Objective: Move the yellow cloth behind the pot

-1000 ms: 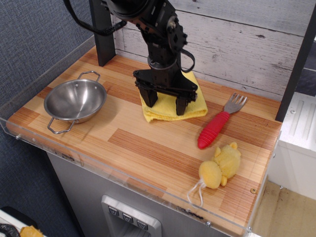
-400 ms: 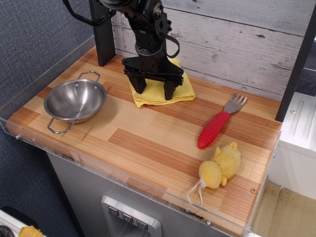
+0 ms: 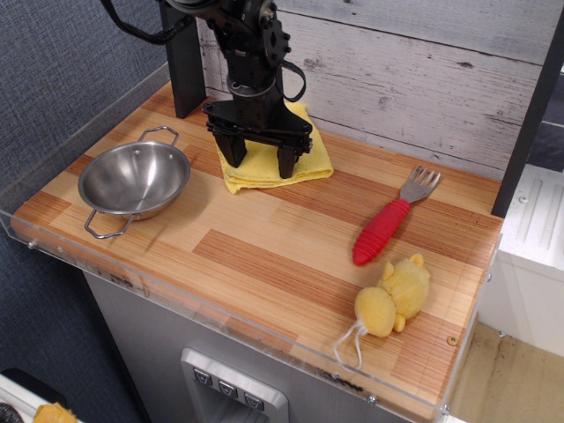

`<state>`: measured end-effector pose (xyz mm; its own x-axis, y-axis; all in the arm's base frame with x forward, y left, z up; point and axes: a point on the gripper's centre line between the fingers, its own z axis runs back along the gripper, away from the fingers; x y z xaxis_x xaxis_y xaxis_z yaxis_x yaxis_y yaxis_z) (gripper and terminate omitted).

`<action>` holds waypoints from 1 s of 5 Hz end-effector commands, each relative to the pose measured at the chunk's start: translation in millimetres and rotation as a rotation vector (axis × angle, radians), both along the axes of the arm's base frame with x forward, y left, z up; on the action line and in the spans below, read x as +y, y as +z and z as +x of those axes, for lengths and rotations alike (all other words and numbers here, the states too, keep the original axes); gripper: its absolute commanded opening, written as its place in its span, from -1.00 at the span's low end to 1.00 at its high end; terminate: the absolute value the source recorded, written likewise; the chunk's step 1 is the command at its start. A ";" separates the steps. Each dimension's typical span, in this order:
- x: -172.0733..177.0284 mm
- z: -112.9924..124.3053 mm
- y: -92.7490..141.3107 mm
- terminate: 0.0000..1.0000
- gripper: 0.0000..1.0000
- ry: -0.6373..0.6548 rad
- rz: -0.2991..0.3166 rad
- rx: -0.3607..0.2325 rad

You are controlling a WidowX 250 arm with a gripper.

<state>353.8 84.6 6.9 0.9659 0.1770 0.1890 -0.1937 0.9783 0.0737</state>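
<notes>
The yellow cloth (image 3: pixel 304 157) lies flat and folded on the wooden table near the back wall, behind and to the right of the pot. The pot (image 3: pixel 134 180) is a shallow shiny steel bowl with two wire loop handles, at the table's left side. My gripper (image 3: pixel 259 155) points straight down onto the cloth. Its two black fingers (image 3: pixel 232 148) stand wide apart, with their tips pressing on the cloth's front part. The arm hides the cloth's middle and its back left corner.
A fork with a red handle (image 3: pixel 385 226) lies to the right. A small yellow plush toy (image 3: pixel 393 295) sits near the front right corner. A dark post (image 3: pixel 181 62) stands at the back left. A clear rim (image 3: pixel 220 322) edges the table.
The gripper has moved left and toward the back wall, and the cloth has slid with it under the fingertips. The pot, fork and toy have not moved.
</notes>
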 end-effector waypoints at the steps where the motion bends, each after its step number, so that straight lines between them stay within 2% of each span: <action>1: 6.4 -4.3 7.7 -1.00 1.00 -0.026 0.002 0.011; 2: 5.1 -2.8 9.0 -1.00 1.00 -0.031 -0.027 -0.001; 3: 2.8 1.0 23.2 -1.00 1.00 -0.042 -0.024 -0.044; 4: -1.6 8.5 52.3 -1.00 1.00 -0.054 -0.016 -0.123; 5: -4.6 9.4 72.4 -1.00 1.00 -0.072 0.008 -0.172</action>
